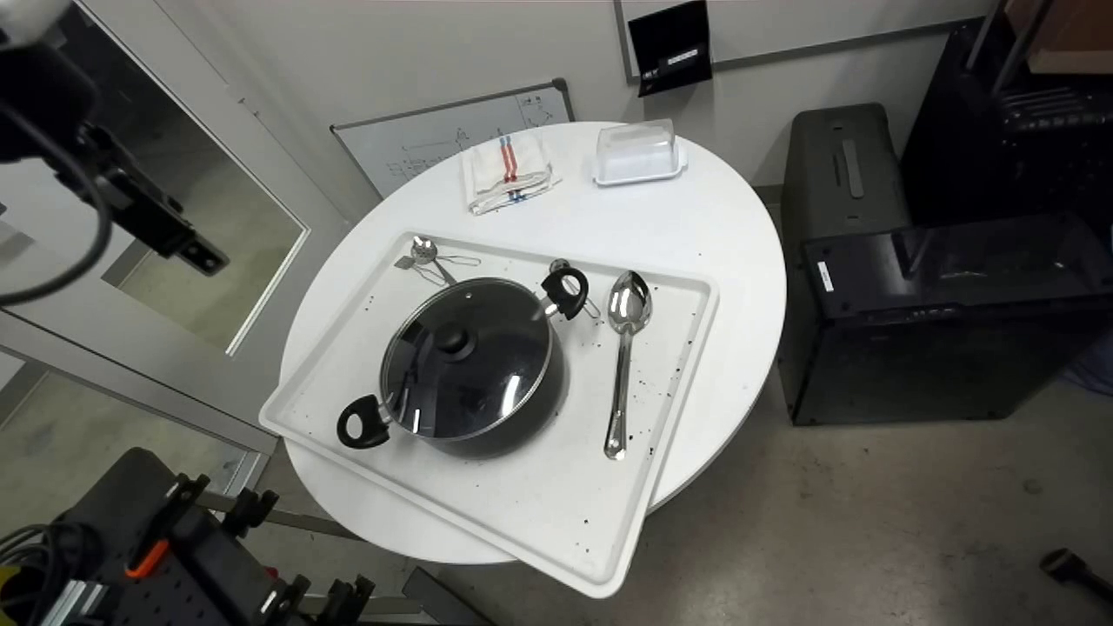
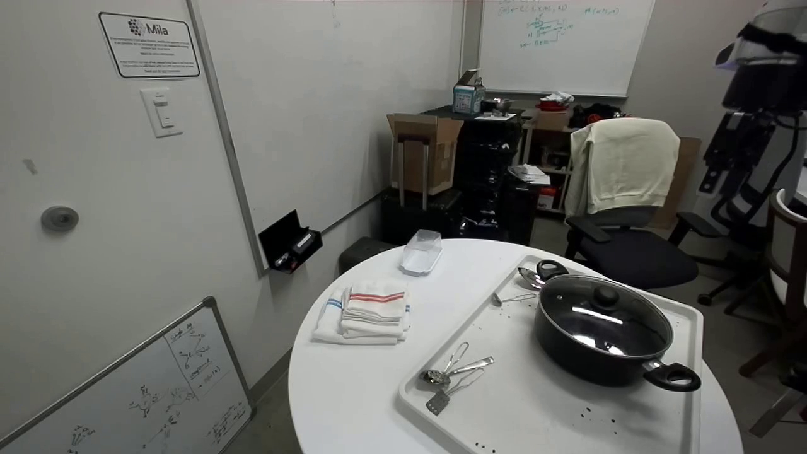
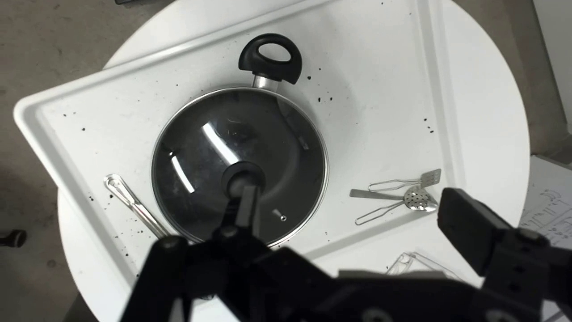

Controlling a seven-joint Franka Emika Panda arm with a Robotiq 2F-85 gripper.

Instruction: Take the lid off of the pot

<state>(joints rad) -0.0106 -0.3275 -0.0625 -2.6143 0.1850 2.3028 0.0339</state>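
1. End effector: your gripper (image 3: 351, 194) stands with its two fingers (image 3: 467, 223) wide apart in the wrist view; both exterior views show it raised, well apart from the black pot (image 1: 522, 426).
2. Glass lid (image 1: 483, 369): you find it seated over the pot's mouth, its dark knob (image 1: 451, 337) upright at the centre. In your wrist view, one finger overlaps the knob along the line of sight.
3. Pot: it rests on the white tray (image 1: 522, 513), loop handles (image 3: 272, 70) on opposite sides.
4. Metal serving spoon (image 1: 621, 374): beside the pot, on the tray. A small slotted turner (image 3: 431, 177) and perforated skimmer (image 3: 416, 199) lie close together near a tray corner.
5. Round white table (image 1: 739, 217): it bears the tray, plus folded dish towels (image 1: 509, 174) and a covered butter dish (image 1: 639, 155).
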